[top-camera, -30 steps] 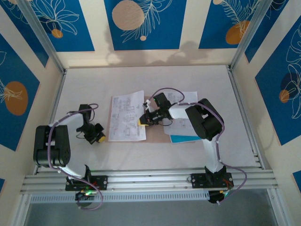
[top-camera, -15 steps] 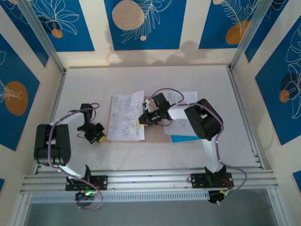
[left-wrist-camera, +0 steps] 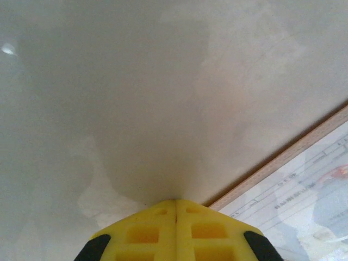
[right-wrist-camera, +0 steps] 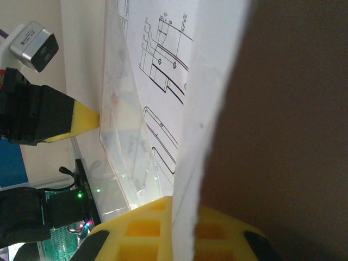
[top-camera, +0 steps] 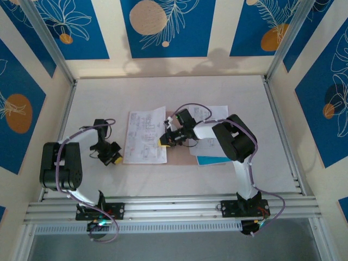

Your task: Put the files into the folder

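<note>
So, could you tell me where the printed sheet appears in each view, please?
Top external: printed sheet, mid-picture, left of the right gripper.
Left wrist: sheet at lower right, past the folder's tan edge.
Right wrist: sheet runs top centre into the gripper.
Shared landmark: yellow left gripper beside the sheet.

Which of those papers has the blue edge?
The half-hidden sheet poking out under the right arm, toward the bases: its edge is light blue. The printed sheet on the left is plain white.
</note>
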You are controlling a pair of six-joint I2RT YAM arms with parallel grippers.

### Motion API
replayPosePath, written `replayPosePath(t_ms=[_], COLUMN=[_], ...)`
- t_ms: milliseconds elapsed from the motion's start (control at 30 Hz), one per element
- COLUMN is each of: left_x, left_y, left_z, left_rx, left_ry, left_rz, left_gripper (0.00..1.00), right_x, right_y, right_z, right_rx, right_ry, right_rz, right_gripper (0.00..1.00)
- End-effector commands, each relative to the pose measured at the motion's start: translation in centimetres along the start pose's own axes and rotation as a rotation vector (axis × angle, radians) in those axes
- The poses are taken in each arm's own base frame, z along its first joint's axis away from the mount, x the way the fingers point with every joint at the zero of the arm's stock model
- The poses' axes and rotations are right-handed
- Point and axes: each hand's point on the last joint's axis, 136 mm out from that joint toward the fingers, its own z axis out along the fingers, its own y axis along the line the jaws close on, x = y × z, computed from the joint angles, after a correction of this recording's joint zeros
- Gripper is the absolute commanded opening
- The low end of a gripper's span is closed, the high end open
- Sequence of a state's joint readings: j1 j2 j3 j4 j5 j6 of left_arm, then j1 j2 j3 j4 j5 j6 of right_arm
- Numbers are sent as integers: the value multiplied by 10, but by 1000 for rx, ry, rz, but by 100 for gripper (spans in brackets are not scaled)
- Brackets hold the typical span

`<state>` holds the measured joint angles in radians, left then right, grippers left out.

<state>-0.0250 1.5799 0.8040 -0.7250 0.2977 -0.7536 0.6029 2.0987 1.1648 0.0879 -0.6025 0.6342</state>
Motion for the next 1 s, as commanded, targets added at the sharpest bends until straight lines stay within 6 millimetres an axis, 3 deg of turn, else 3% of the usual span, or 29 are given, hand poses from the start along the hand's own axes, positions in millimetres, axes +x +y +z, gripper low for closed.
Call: replayPosePath(t_ms=[0, 300, 400, 467, 533, 633, 767, 967], left_x=[14, 15, 16, 20, 25, 33, 44, 64], left_y=[-31, -34, -35, -37, -40, -44, -50, -62], left_z=[25, 23, 21, 20, 20, 21, 23, 33], left_rx=[108, 108, 109, 110, 109, 104, 104, 91], left_ry=[74, 74, 66, 70, 74, 74, 78, 100], left_rz=[78, 84, 90, 97, 111, 128, 149, 191], left_gripper=[0, 0, 0, 0, 0, 0, 0, 0], right_x=[12, 13, 8, 4, 2, 0, 2, 7], right_y=[-6, -9, -8, -10, -10, -3, 1, -22], right_z=[9, 7, -3, -17, -35, -69, -113, -156], right_rx=[2, 37, 87, 144, 176, 207, 264, 318], right_ry=[51, 54, 27, -4, -48, -129, -233, -363], right_rz=[25, 45, 72, 108, 142, 177, 245, 437], right_gripper=[0, 1, 21, 40, 51, 59, 62, 57])
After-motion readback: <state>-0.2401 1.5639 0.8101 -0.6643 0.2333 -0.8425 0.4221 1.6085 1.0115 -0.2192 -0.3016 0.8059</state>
